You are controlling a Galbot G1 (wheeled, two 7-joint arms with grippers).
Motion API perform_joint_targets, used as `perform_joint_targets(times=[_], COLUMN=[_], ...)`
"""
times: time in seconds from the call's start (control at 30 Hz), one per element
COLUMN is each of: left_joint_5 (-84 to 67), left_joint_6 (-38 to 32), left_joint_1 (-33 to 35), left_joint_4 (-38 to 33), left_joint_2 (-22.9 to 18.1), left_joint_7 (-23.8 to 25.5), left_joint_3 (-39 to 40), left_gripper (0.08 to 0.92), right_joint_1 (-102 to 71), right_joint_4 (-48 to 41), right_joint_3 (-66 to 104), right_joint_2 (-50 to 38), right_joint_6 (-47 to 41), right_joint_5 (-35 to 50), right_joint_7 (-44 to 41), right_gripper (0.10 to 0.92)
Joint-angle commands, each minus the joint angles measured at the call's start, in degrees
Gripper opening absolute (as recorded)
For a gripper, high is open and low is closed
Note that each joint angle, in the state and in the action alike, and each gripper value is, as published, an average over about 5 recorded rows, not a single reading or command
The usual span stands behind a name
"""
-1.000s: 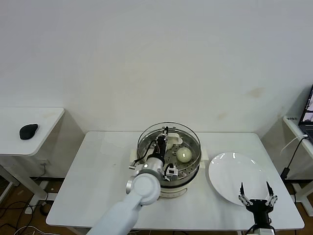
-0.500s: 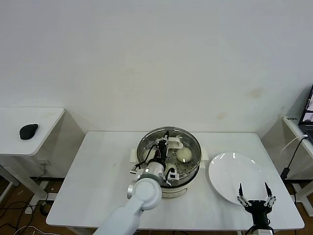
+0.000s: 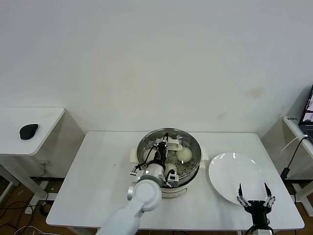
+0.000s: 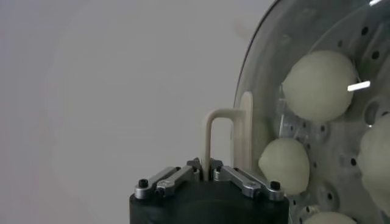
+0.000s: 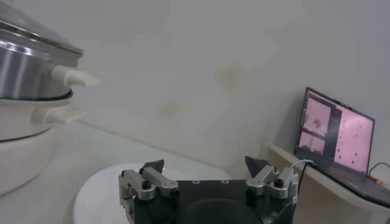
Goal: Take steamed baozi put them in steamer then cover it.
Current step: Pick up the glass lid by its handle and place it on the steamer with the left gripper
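White table (image 3: 98, 166) bears the steamer (image 3: 168, 159); no writing is legible.

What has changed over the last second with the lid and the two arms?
The left gripper, shut on the handle of the cover, has lowered the cover from a tilted, raised position down onto the steamer, where it now appears seated level. The baozi stayed inside. The right gripper stayed open near the white plate, barely shifting.

I am seeing four baozi (image 4: 319, 85) under one cover (image 3: 168, 145), one steamer (image 3: 182, 186), one white plate (image 3: 234, 177) lower right, one table (image 3: 98, 181) beneath the steamer.
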Motion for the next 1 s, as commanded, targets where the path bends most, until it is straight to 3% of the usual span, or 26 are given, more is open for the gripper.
perform_joint_targets(times=[0.03, 0.23, 0.33, 0.7, 1.0], left_joint_5=[0.2, 0.0, -0.2, -5.5, -25.3], left_joint_6=[-0.1, -0.1, -0.1, -1.6, -4.3], left_joint_1=[0.6, 1.5, 2.0, 10.5, 21.7], left_joint_4=[-0.1, -1.1, -2.2, -13.5, -29.5], left_joint_2=[-0.3, -0.7, -0.5, 4.4, 12.6], left_joint_7=[0.0, -0.4, -0.6, -3.7, -12.3], left_joint_3=[-0.2, -0.8, -1.0, -2.1, -9.8], left_gripper=[0.152, 0.158, 0.209, 0.529, 0.778], right_joint_1=[0.1, 0.0, 0.0, -0.6, -1.6], right_joint_4=[0.0, 0.0, 0.0, 0.2, -0.1], right_joint_3=[-0.1, -0.4, -0.6, -0.9, -0.6], right_joint_2=[0.0, 0.0, 0.0, -0.1, -1.0], right_joint_6=[0.0, 0.0, 0.0, 0.2, 0.9], right_joint_5=[0.0, -0.2, -0.3, -0.6, 1.7], right_joint_7=[-0.1, -0.2, -0.2, -0.3, -0.2], right_gripper=[0.823, 0.823, 0.823, 0.823, 0.823])
